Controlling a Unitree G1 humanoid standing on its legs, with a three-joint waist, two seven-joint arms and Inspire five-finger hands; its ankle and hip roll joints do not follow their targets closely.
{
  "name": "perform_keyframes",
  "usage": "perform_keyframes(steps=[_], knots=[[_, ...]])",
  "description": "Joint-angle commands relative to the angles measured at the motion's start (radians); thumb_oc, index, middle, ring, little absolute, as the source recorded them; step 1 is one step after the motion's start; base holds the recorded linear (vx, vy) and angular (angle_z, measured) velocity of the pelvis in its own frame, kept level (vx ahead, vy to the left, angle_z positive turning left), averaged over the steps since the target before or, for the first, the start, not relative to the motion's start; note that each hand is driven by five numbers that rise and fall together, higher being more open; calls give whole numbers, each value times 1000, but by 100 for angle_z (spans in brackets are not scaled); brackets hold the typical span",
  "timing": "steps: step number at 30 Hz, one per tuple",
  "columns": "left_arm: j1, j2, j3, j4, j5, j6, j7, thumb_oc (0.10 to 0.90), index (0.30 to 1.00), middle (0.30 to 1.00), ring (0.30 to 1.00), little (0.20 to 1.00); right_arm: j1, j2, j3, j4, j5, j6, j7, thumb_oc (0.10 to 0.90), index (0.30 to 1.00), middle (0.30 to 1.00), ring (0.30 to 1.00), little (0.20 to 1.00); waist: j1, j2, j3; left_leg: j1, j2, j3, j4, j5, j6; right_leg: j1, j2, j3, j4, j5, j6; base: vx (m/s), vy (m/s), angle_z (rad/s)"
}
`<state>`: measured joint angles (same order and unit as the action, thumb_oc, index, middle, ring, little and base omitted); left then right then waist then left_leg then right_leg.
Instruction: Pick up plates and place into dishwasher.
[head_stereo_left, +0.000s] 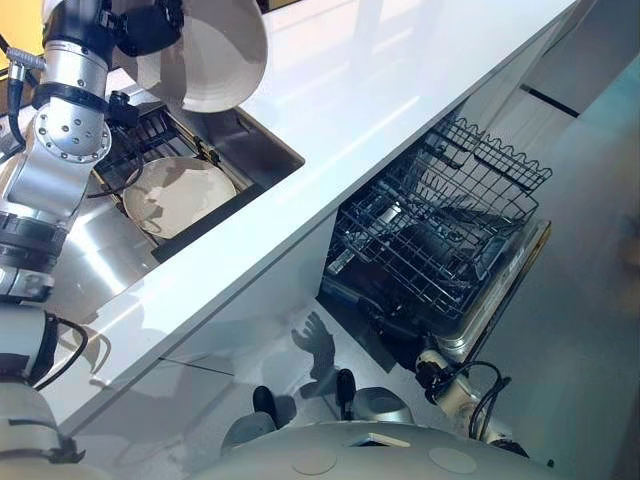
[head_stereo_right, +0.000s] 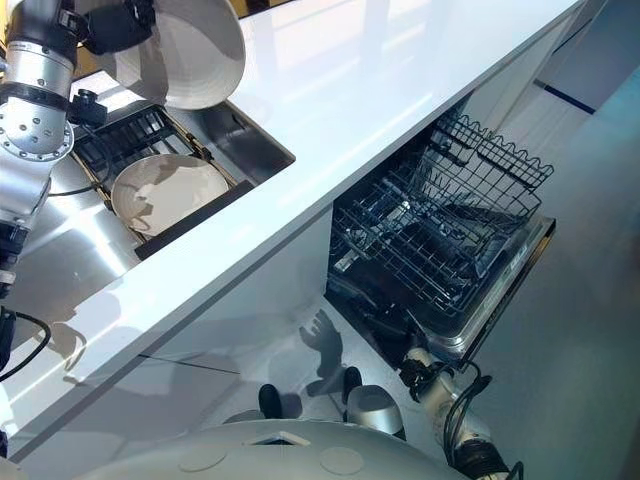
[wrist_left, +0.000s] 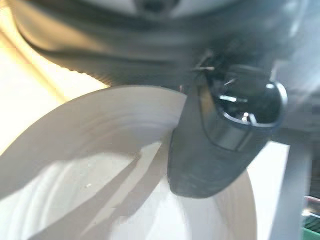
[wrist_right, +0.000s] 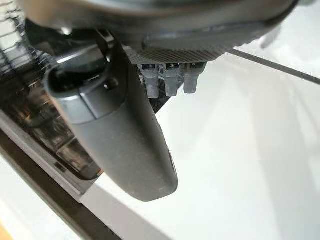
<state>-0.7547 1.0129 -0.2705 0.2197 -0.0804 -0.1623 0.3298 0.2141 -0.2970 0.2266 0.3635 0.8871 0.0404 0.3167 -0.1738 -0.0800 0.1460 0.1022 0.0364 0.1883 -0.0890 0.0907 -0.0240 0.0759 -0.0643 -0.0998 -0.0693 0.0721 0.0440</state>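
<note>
Left eye view has the left hand (head_stereo_left: 150, 28) up above the sink (head_stereo_left: 268, 150), clamped on the rim of a white plate (head_stereo_left: 215, 55) that hangs steeply tilted in the air. The left wrist view backs that up: the thumb is pressed across the plate's edge, and the fingers are out of sight behind it. A second plate (head_stereo_left: 180, 195) lies flat down in the sink, in a black wire rack (head_stereo_left: 150, 135).

Handling-wise, the plate looks like glazed ceramic. That would make it stiff, slick and a bit heavy for a one-edge pinch, and it'll chip or shatter if it clips something hard. The rim is pretty much the only place to grab it. Held off-centre like that it'll probably want to swing, so slow moves seem smart.

The right hand (wrist_right: 125, 130) hangs low by the white cabinet front next to the dishwasher (head_stereo_left: 470, 335), thumb out, fingers loose, holding nothing.

The dishwasher sits open under the counter (head_stereo_left: 380, 70), well off to the robot's right, with its door down and its wire basket (head_stereo_left: 440, 235) pulled out. The counter's long edge is the main obstacle, since the plate has to go out past it and then down. The basket's raised wire sides could also snag the rim on the way in.
</note>
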Motion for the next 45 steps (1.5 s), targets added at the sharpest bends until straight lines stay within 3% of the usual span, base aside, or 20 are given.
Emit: perform_keyframes(steps=[1, 3, 4, 6, 9, 13, 16, 19, 23, 25, 31, 35, 45], knots=[[-13, 42, 143, -39, 5, -127, 112, 100, 300, 300, 300, 200, -42, -40, 20, -237, 148, -24, 129, 800, 900, 900, 900, 900, -18, 75, -95, 6, -34, 52, 2, -104, 17, -26, 76, -18, 32, -50, 53, -63, -82, -11], [10, 33, 160, -59, 70, -153, 147, 100, 300, 300, 300, 200, -75, -78, -5, -367, 200, -70, 83, 800, 900, 900, 900, 900, -18, 76, -96, 6, -30, 59, 2, -101, 13, -24, 78, -17, 23, -46, 51, -79, -63, -10], [13, 35, 159, -67, 99, -159, 171, 100, 300, 300, 300, 200, -99, -99, -42, -453, 197, -128, -10, 800, 900, 900, 900, 900, -21, 77, -99, 4, -28, 64, 2, -99, 10, -26, 79, -17, 21, -45, 51, -79, -39, -8], [17, 40, 168, -72, 123, -156, 176, 100, 300, 300, 300, 200, -124, -120, -104, -515, 106, -182, -136, 800, 900, 900, 900, 900, -28, 79, -98, 10, -26, 68, 2, -104, 9, -21, 80, -17, 19, -47, 53, -59, -19, -7], [25, 72, 185, -92, 123, -128, 177, 100, 300, 300, 300, 200, -152, -181, -240, -575, -173, -236, -410, 800, 900, 900, 900, 900, -47, 83, -106, 8, -22, 81, 2, -100, 7, -26, 81, -12, 19, -44, 51, -56, -1, -9], [77, 97, 235, -144, 92, -84, 165, 100, 300, 300, 300, 200, -187, -278, -404, -593, -292, -310, -573, 800, 900, 900, 900, 900, -59, 90, -115, 14, -22, 88, 2, -104, 7, -20, 87, -6, 15, -48, 49, -15, 25, -13], [91, 85, 251, -183, 71, -48, 159, 100, 300, 300, 300, 200, -264, -331, -451, -619, -363, -369, -674, 800, 900, 900, 900, 900, -51, 99, -118, 17, -25, 83, 2, -105, 9, -16, 89, -6, 20, -54, 45, -5, 34, -18], [74, 67, 239, -184, 65, -36, 151, 100, 300, 300, 300, 200, -370, -358, -440, -651, -411, -382, -681, 800, 900, 900, 900, 900, -40, 106, -118, 22, -27, 80, 2, -106, 11, -9, 88, -12, 26, -62, 44, -17, 32, -19], [27, 43, 201, -166, 59, -41, 145, 100, 300, 300, 300, 200, -500, -400, -377, -663, -423, -328, -566, 800, 900, 900, 900, 900, -25, 107, -126, 22, -27, 73, 2, -103, 7, -6, 86, -25, 31, -68, 46, -8, 12, -13], [20, 13, 185, -151, 82, -78, 156, 100, 300, 300, 300, 200, -593, -416, -316, -656, -333, -275, -458, 800, 900, 900, 900, 900, -9, 99, -138, 20, -26, 68, 2, -98, 2, -5, 85, -35, 32, -71, 46, 0, 0, 0], [67, -57, 188, -166, 170, -154, 184, 100, 300, 300, 300, 200, -691, -385, -226, -646, -215, -187, -316, 800, 900, 900, 900, 900, 12, 91, -151, 18, -25, 55, 2, -93, 0, -4, 85, -47, 41, -80, 42, 6, -2, 0], [85, -104, 156, -203, 227, -170, 204, 100, 300, 300, 300, 200, -750, -365, -164, -634, -215, -131, -313, 800, 900, 900, 900, 900, 26, 85, -156, 14, -25, 42, 2, -86, -1, -4, 84, -51, 49, -84, 41, 34, -14, 4], [73, -194, 61, -252, 284, -170, 196, 100, 300, 300, 300, 200, -819, -307, -81, -590, -178, -76, -310, 800, 900, 900, 900, 900, 45, 75, -152, 5, -26, 8, 2, -73, -1, -11, 82, -50, 75, -87, 43, 31, -12, 6]])
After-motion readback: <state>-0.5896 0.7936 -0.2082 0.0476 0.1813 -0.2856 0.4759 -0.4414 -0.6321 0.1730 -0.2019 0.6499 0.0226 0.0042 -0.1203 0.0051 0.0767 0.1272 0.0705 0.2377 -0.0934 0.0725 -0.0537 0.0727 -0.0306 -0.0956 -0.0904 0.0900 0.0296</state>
